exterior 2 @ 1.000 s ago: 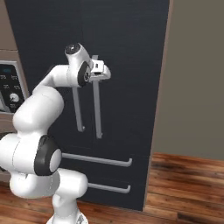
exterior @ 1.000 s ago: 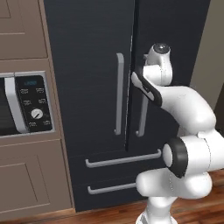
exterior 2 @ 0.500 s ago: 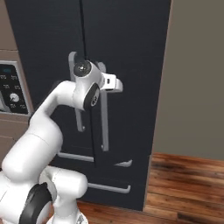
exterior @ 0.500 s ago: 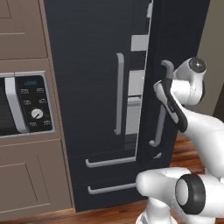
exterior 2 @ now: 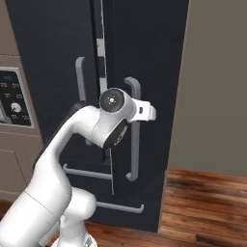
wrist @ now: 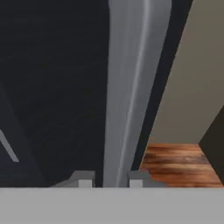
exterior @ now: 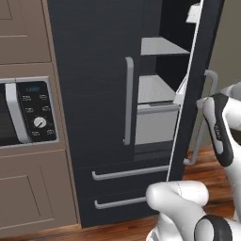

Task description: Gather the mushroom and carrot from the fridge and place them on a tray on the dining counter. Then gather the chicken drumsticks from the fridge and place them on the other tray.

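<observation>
Looking from the left base view, the fridge (exterior: 94,94) has its right door (exterior: 195,89) swung partly open, and pale shelves (exterior: 157,89) show inside; a brown cabinet with an oven panel (exterior: 30,113) stands just beside it on the left. In the right base view, the white arm stands in front of the door's grey handle (exterior 2: 135,130), with wooden floor (exterior 2: 202,202) to the right. In the hand view, the gripper (wrist: 107,179) is closed narrowly around this handle.

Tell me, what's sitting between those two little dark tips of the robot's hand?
The fridge door's long grey handle runs up between the fingertips of the hand, as the hand view shows.
</observation>
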Motion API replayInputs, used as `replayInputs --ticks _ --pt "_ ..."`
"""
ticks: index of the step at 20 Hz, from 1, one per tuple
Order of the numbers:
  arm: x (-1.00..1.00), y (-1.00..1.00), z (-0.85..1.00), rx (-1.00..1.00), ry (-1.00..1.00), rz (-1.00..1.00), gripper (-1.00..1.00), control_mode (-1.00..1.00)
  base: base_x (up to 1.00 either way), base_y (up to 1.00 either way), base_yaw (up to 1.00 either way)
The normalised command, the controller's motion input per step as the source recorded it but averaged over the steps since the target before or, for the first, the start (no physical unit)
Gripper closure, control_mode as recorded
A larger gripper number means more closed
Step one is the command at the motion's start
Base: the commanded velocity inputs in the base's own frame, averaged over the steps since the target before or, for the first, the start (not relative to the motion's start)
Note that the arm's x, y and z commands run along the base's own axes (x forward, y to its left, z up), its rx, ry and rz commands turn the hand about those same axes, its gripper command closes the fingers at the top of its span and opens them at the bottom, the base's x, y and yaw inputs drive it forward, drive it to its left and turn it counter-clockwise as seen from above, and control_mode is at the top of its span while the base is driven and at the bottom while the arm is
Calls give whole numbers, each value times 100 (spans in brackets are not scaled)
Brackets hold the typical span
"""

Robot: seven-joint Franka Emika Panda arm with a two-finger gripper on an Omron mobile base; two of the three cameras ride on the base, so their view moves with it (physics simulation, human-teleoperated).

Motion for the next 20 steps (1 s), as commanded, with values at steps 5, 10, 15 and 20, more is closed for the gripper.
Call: replayInputs --ticks 5,10,15,20 --pt "-95 42 31 -2 0 -10 -100 -100 0 0 0" --pt "-39 76 64 -11 3 -1 -100 -100 0 0 0" --pt "21 88 53 -19 8 -2 -100 -100 0 0 0" --pt "46 86 24 -28 12 -4 -100 -100 0 0 0"
